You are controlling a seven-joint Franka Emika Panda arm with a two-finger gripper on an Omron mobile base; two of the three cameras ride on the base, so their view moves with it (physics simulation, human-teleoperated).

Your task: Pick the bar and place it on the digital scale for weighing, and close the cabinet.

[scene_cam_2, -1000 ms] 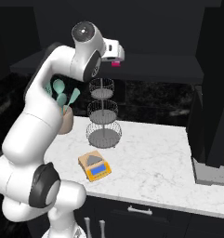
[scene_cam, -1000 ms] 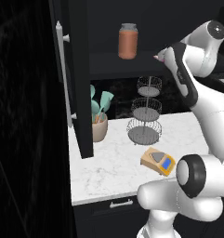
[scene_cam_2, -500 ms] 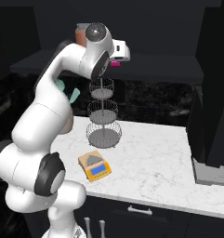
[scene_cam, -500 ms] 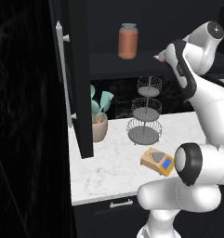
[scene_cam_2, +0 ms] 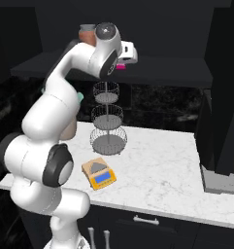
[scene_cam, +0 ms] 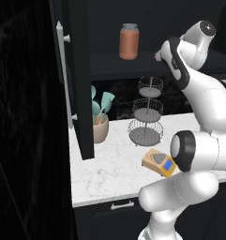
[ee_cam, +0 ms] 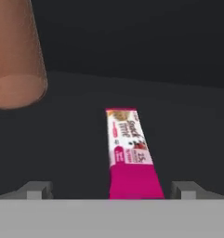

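The bar (ee_cam: pixel 130 155) lies flat on the dark shelf of the cabinet (scene_cam: pixel 81 93), pink-and-white with a magenta near end. My gripper (ee_cam: pixel 112 190) is open and straddles that near end, a fingertip (ee_cam: pixel 36 189) standing well clear on each side without touching. From the right base view the gripper (scene_cam_2: pixel 124 59) hovers at the shelf edge with a sliver of the bar (scene_cam_2: pixel 121 67) below it. The digital scale (scene_cam: pixel 160 162), orange-yellow with a blue display, sits on the white counter with its plate bare; it also appears as the scale (scene_cam_2: pixel 99 174). Both cabinet doors stand open.
A brown jar (scene_cam: pixel 129 41) stands on the shelf just left of the hand, close by as the jar (ee_cam: pixel 13 51). A three-tier wire basket (scene_cam: pixel 146 112) and a utensil pot (scene_cam: pixel 100 127) stand on the counter. The right door (scene_cam_2: pixel 225 97) juts out over the counter's end.
The arm has swung and pushed the hand a little further in over the shelf toward the bar. The jaws stayed open; the bar and scale have not moved.
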